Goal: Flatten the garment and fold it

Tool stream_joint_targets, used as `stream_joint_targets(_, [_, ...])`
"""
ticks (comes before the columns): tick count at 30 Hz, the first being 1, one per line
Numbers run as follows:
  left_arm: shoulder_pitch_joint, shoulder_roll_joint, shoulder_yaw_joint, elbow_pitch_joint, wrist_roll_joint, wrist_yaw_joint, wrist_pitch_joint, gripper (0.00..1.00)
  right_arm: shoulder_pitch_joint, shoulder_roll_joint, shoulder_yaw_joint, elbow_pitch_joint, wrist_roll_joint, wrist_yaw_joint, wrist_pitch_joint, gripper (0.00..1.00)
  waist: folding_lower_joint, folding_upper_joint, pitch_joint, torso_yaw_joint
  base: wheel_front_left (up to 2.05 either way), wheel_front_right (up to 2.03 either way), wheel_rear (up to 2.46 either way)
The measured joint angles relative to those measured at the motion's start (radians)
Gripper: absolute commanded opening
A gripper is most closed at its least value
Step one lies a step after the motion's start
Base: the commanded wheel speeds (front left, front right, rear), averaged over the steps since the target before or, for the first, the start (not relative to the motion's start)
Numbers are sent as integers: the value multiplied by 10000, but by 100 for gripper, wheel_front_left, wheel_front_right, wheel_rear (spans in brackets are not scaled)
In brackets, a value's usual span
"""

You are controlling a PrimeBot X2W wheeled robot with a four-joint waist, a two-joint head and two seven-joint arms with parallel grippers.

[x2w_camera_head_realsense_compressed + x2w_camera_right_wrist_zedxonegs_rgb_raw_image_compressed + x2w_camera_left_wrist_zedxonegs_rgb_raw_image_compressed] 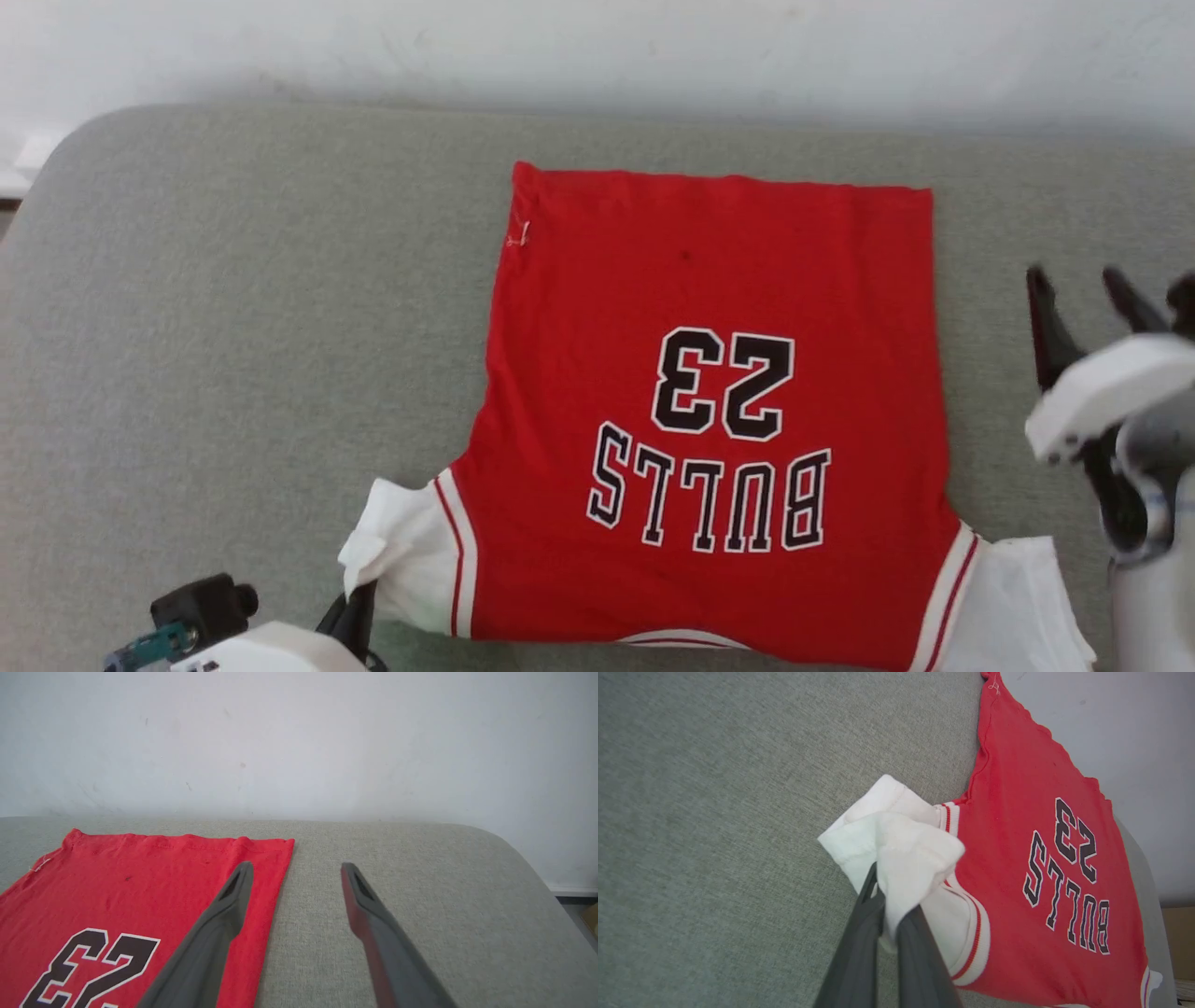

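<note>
The garment point(709, 308), a red T-shirt with dark white-outlined print and white sleeve ends, lies spread flat on the grey table point(233, 327), hem toward the wall. At the lower left my left gripper point(359, 597) is shut on the bunched white sleeve end point(901, 858), which is lifted and crumpled between the dark fingers point(859, 947). My right gripper point(1083, 289) hangs open to the right of the garment, above the table, holding nothing. In the right wrist view its spread fingers point(224, 914) frame the red hem corner point(266, 858) and bare table.
A pale wall point(597, 47) rises behind the table's far edge. The table has rounded far corners point(504, 844). Bare grey cloth surface lies left of the garment point(714, 812) and at its right point(420, 882). The other white sleeve point(1018, 597) lies flat at the lower right.
</note>
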Motion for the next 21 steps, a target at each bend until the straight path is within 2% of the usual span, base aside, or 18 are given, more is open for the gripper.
stream_joint_targets(5, [-331,-77,-303,-153,90,-23,-4,0,-2117,-412,-36,1618,-224,0,-437,100,1,0,483,343,0,0,0])
stream_joint_targets(10, [-786,-324,-667,-107,161,-228,-84,0,-4041,-968,-174,3407,-575,0,-579,100,2,0,1123,692,0,0,0])
stream_joint_targets(17, [-1300,-562,-1001,161,217,-447,-280,0,-5756,-1367,-625,5396,-1285,0,938,100,3,0,2074,1253,0,0,0])
stream_joint_targets(21, [-1530,-665,-1116,267,217,-621,-454,0,-6512,-1411,-1070,6146,-1705,0,2546,100,1,0,2685,1616,0,0,0])
